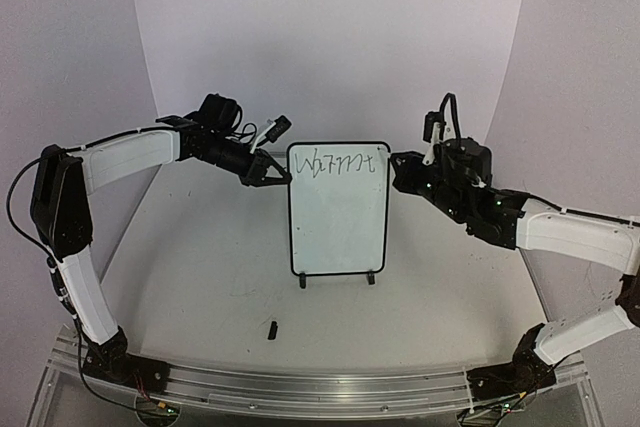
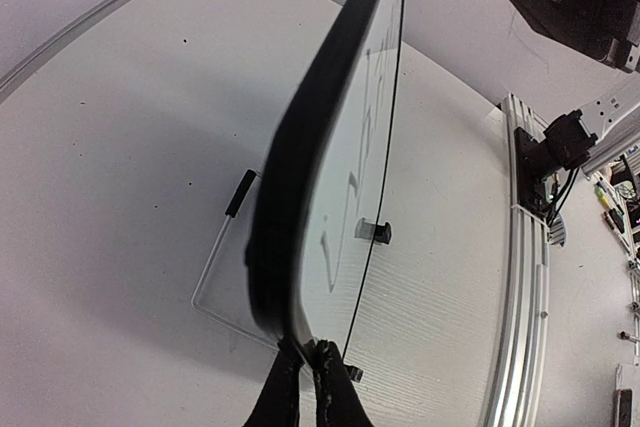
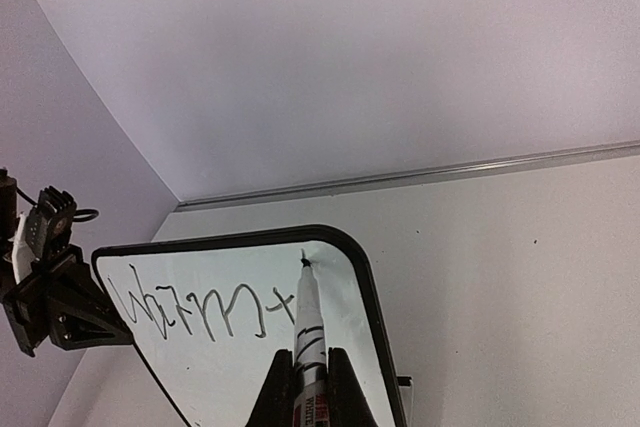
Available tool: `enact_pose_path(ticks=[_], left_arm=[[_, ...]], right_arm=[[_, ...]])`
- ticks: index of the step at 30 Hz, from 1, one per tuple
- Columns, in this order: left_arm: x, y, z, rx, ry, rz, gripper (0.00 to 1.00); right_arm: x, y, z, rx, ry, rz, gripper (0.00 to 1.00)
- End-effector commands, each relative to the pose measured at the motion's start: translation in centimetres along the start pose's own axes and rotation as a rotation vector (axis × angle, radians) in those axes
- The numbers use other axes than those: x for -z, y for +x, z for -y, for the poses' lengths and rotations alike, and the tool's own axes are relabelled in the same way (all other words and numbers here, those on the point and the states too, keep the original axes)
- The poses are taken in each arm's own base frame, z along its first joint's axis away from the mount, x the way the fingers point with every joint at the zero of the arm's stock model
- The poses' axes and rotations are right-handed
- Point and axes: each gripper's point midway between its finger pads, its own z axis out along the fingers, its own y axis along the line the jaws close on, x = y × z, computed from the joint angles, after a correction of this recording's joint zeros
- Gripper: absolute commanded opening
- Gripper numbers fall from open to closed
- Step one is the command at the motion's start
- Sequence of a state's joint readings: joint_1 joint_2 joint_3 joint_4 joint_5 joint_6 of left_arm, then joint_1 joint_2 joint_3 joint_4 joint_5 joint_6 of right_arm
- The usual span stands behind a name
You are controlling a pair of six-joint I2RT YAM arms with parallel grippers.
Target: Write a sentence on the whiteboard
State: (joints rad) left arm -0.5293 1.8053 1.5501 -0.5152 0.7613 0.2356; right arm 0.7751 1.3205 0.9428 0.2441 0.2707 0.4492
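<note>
The whiteboard stands upright on two black feet at the table's middle. One line of dark lettering runs across its top; it also shows in the right wrist view. My left gripper is shut on the board's upper left edge; in the left wrist view its jaws pinch the black frame. My right gripper is shut on a white marker, whose tip touches the board near its top right corner. In the top view the right gripper sits at the board's right edge.
A small black marker cap lies on the table in front of the board. An aluminium rail runs along the near edge. White curved walls enclose the back and sides.
</note>
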Motion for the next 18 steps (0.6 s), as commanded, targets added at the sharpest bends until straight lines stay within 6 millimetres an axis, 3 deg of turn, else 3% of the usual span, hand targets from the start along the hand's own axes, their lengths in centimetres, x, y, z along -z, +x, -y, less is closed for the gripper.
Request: enact_pose_path(ticks=[1,13,18], left_arm=[[0.2,0.5,0.3,-0.04,-0.03,-0.033,0.0],[0.2,0.5,0.4,-0.042,-0.029,-0.032,0.0],[0.2,0.5,0.3,-0.041,-0.03,-0.032,0.0]], right_arm=[[0.1,-0.7,0.4,-0.001,0.031,0.012,0.0],[0.8,3.7,1.9,-0.066,0.03,-0.091,0.0],[0.9,4.2,2.1,-0.077,0.028,-0.101,0.0]])
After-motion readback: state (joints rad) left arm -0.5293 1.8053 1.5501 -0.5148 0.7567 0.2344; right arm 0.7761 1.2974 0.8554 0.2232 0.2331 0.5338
